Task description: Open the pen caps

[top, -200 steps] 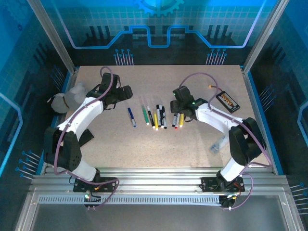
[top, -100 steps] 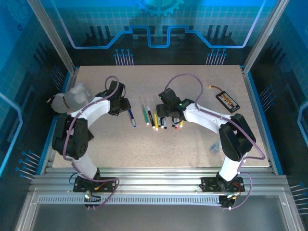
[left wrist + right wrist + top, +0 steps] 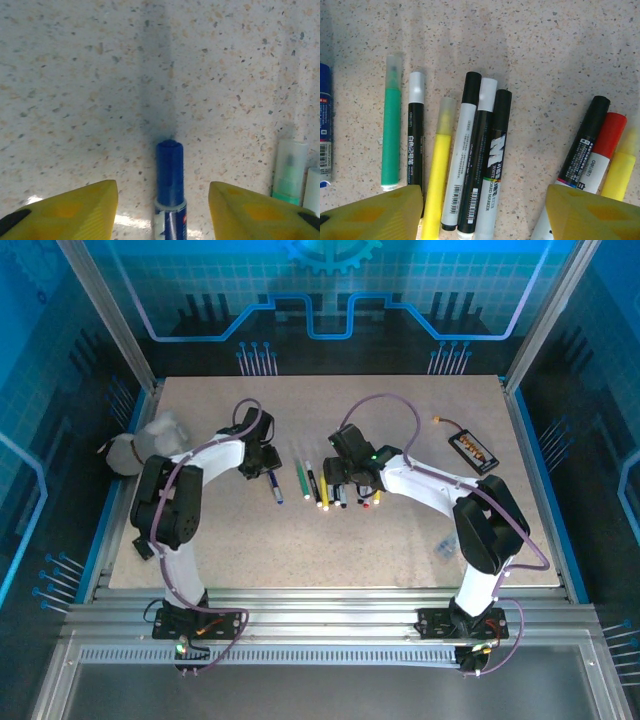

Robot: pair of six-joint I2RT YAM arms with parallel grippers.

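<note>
- I see a speckled table (image 3: 400, 540) inside blue-lit walls (image 3: 200, 280).
- My left gripper (image 3: 162, 202) stands open astride the blue pen (image 3: 170, 222), lower centre of its wrist view, fingers clear of it, cap (image 3: 170, 167) on.
- My right gripper (image 3: 484, 197) hangs open above the capped pens (image 3: 461, 150) across mid-frame.

Top cam: high, behind the arm bases, angled down at the whole table (image 3: 330, 550). Left wrist cam: very close, looking down at blue pen (image 3: 170, 175). Right wrist cam: a bit further back, above the pens (image 3: 480, 150). Both wrist views share blue pen and green pen (image 3: 391, 125).
</note>
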